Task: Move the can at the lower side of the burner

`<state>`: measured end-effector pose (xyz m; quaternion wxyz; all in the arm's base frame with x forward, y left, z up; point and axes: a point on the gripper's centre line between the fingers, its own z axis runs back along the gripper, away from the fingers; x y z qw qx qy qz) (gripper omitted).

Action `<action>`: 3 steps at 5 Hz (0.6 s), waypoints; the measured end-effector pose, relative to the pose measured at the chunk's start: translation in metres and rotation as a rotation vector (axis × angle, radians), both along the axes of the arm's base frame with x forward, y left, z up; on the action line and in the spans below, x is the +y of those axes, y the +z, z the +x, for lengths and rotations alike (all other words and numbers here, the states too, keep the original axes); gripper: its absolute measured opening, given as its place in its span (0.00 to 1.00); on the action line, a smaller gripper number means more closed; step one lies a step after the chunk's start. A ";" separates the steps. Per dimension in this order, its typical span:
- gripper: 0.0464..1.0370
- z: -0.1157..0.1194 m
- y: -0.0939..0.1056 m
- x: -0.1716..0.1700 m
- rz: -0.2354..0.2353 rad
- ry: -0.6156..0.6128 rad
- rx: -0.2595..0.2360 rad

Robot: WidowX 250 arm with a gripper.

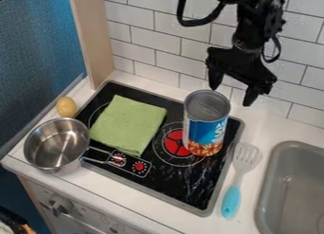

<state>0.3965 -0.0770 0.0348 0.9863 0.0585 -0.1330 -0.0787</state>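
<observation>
Presently, the gripper (233, 94) hangs near the can (205, 121), fingers observed apart; the can stands upright on the black stovetop (180, 185), partly hiding the red burner (173, 143).

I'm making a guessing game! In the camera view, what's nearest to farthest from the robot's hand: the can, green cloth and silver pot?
1. Can: just below the hand, on the stove.
2. Green cloth: left of the can.
3. Silver pot: farthest left.
</observation>
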 end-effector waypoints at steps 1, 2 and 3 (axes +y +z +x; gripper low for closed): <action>0.96 0.004 0.000 0.006 0.017 -0.107 -0.005; 0.96 0.000 -0.011 0.007 0.038 -0.161 0.040; 0.96 -0.004 -0.012 0.008 0.052 -0.200 0.071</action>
